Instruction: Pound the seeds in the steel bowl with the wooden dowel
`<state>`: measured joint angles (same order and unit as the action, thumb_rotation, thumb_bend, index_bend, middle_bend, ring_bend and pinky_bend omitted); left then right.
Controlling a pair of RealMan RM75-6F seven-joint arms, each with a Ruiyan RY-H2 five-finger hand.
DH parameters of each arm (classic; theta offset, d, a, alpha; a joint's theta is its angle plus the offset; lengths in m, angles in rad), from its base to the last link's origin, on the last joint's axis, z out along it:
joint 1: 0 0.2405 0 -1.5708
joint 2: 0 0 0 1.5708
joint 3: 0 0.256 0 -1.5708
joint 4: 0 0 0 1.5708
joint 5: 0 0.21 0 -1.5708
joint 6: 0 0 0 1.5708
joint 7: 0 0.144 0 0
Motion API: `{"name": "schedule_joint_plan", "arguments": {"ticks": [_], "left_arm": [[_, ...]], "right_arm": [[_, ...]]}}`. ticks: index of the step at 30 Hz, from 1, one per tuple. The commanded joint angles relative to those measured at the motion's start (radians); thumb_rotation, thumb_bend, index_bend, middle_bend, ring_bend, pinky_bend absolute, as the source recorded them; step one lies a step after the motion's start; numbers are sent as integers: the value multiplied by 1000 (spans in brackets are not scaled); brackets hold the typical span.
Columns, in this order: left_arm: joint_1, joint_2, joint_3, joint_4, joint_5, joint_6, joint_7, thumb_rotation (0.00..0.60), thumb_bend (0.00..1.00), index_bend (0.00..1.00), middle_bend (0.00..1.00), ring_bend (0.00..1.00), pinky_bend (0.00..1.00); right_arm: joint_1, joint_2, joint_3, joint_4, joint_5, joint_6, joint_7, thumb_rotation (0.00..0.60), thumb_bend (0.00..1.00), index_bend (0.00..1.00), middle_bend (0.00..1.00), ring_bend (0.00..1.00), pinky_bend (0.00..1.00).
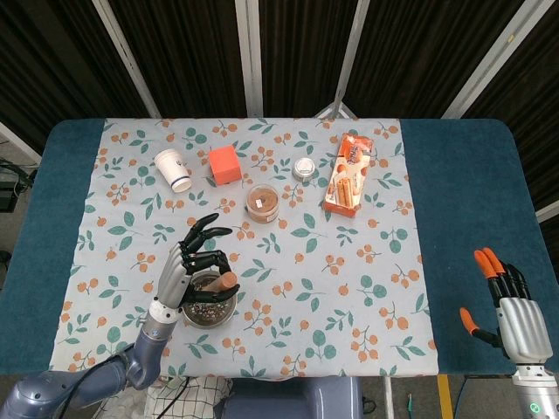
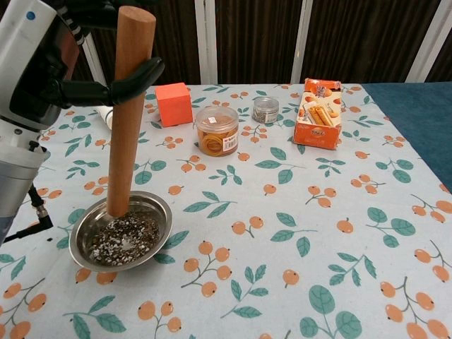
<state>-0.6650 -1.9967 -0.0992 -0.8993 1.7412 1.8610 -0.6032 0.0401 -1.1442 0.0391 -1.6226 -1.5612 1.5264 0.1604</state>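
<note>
I have the wooden dowel (image 2: 129, 106) gripped in my left hand (image 2: 42, 63), thumb hooked across the shaft near its top; the lower end hangs just above the seeds (image 2: 127, 236), over the far-left part of the steel bowl (image 2: 159, 215), tilted a little; from above, the bowl (image 1: 229, 305) sits near the front edge of the counter (image 1: 454, 201), on the left side of the patterned cloth (image 1: 367, 288). My right hand (image 1: 511, 310) is off to the right, well apart from everything, fingers spread and holding nothing.

The dowel looks stiff, smooth and fairly light; a high hold gives reach but little control at the tip, so I judge a lower grip would steady each blow; smooth wood could slide through the fingers on impact. The bowl looks thin, light and shallow; nothing holds it, and I expect an off-centre strike may tip or skate it across the cloth and scatter seeds.

The cloth may bunch under a sliding bowl. Further back stand a paper cup (image 1: 173, 169), an orange cube (image 1: 225, 164), a small jar (image 1: 263, 202), a tin (image 1: 304, 168) and a snack box (image 1: 348, 175), all well apart from the bowl. Dark curtains close off the room behind.
</note>
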Motion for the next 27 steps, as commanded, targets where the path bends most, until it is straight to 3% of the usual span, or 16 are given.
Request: {"name": "schedule_joint_plan", "arguments": {"ticks": [1, 8, 13, 18, 22, 27], "left_arm": [[7, -5, 5, 5, -7, -24, 15, 600, 584, 641, 713, 241, 116], [-11, 57, -8, -64, 13, -51, 91, 600, 583, 641, 713, 241, 116], [-41, 221, -24, -175, 33, -132, 275, 600, 582, 650, 718, 245, 116], [-35, 384, 11, -248, 32, -258, 480, 600, 582, 671, 745, 275, 135], [-16, 454, 31, -237, 10, -319, 559, 600, 583, 676, 747, 283, 149], [11, 438, 49, -143, -21, -345, 516, 600, 583, 679, 751, 288, 156]], "right_arm": [[-2, 0, -1, 0, -2, 4, -1, 600, 367, 0, 0, 0, 0], [-3, 2, 1, 3, -2, 8, 5, 600, 367, 0, 0, 0, 0], [-6, -2, 2, 15, -12, 22, 0, 600, 366, 0, 0, 0, 0], [-6, -2, 0, 16, -17, 24, 0, 600, 367, 0, 0, 0, 0], [-8, -1, -3, 14, -22, 27, -1, 600, 367, 0, 0, 0, 0], [-9, -2, -3, 14, -20, 28, -2, 600, 367, 0, 0, 0, 0]]}}
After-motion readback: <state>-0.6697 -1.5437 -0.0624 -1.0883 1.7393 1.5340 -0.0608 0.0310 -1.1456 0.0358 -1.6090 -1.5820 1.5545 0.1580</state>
